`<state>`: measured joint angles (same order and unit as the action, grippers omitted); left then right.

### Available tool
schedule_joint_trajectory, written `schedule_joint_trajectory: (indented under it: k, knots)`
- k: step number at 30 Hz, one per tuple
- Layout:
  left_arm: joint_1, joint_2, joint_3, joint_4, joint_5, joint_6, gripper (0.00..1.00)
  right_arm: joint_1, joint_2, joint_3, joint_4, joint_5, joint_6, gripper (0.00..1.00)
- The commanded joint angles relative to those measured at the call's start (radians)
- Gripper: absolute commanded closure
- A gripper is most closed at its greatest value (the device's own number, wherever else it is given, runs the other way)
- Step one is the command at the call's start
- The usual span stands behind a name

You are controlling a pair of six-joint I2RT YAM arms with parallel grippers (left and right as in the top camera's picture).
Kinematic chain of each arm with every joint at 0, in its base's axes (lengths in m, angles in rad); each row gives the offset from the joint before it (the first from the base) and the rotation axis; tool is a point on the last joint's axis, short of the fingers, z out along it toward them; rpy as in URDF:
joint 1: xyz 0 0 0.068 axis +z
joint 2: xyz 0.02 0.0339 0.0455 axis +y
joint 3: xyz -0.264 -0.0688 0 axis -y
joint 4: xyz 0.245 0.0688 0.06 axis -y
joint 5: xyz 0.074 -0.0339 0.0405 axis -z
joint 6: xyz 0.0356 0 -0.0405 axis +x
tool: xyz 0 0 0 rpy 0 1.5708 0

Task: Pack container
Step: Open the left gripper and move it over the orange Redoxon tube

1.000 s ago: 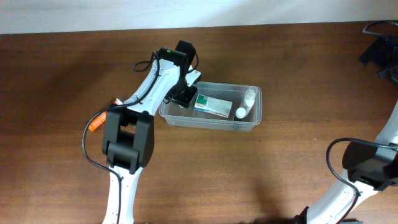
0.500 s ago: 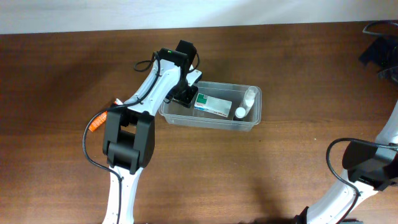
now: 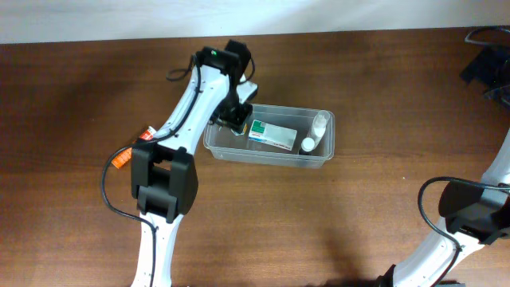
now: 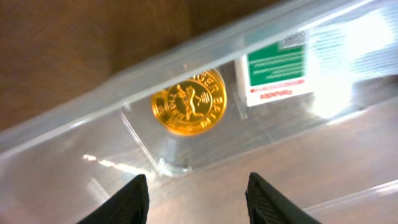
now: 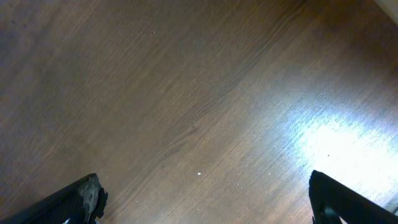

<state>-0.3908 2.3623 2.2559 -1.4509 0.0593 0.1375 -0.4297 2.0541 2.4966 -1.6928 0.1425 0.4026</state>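
The clear plastic container (image 3: 271, 159) stands mid-table. It holds a green-and-white box (image 3: 272, 135), a small white bottle (image 3: 316, 131) at its right end and a small gold-capped jar (image 4: 189, 102) at its left end. In the left wrist view the container's rim (image 4: 186, 59) crosses the frame, with the box (image 4: 277, 65) beside the jar. My left gripper (image 3: 233, 118) hovers over the container's left end, and its fingers (image 4: 198, 202) are open and empty above the jar. My right gripper (image 5: 205, 199) is open and empty over bare wood.
The table is dark brown wood (image 3: 358, 223). My right arm (image 3: 478, 215) stands at the right edge and reaches up to the far right corner. A pale wall runs along the table's back edge.
My left arm has lifted and drawn back a little toward the far left, raising the gripper from the container's left end. The items in the container and the right arm have not moved.
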Motion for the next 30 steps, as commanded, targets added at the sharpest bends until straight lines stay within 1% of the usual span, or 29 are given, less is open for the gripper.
schedule_joint_trajectory:
  k: [1,3,7,9,13,17,18,19,23,26,28,29,30]
  knots:
    - [0.0,-0.008,0.137,-0.067,-0.006,0.014,0.49,-0.003,-0.019,0.013,-0.005,0.016,-0.006,0.02]
    - [0.001,-0.016,0.205,-0.129,-0.039,0.013,0.49,-0.003,-0.019,0.013,-0.005,0.016,-0.006,0.02]
    - [0.003,-0.039,0.27,-0.231,-0.136,0.009,0.48,-0.003,-0.019,0.013,-0.005,0.016,-0.006,0.02]
    - [0.01,-0.061,0.264,-0.237,-0.182,-0.034,0.49,-0.003,-0.019,0.013,-0.005,0.016,-0.006,0.02]
    - [0.056,-0.104,0.264,-0.237,-0.192,-0.085,0.49,-0.003,-0.019,0.013,-0.005,0.016,-0.006,0.02]
    - [0.13,-0.148,0.257,-0.237,-0.188,-0.101,0.48,-0.003,-0.019,0.013,-0.005,0.016,-0.006,0.02]
    - [0.153,-0.16,0.248,-0.237,-0.188,-0.101,0.44,-0.003,-0.019,0.013,-0.005,0.016,-0.005,0.02]
    - [0.176,-0.173,0.236,-0.237,-0.188,-0.101,0.43,-0.003,-0.019,0.013,-0.005,0.016,-0.006,0.02]
    - [0.259,-0.22,0.15,-0.237,-0.187,-0.108,0.42,-0.003,-0.019,0.013,-0.005,0.016,-0.006,0.02]
    - [0.326,-0.244,0.045,-0.237,-0.188,-0.108,0.41,-0.003,-0.019,0.013,-0.005,0.016,-0.006,0.02]
    - [0.358,-0.244,-0.008,-0.237,-0.188,-0.102,0.38,-0.003,-0.019,0.013,-0.005,0.016,-0.005,0.02]
    - [0.373,-0.244,-0.042,-0.23,-0.188,-0.088,0.34,-0.003,-0.019,0.013,-0.005,0.016,-0.006,0.02]
    - [0.384,-0.244,-0.073,-0.219,-0.188,-0.069,0.32,-0.003,-0.019,0.013,-0.005,0.016,-0.005,0.02]
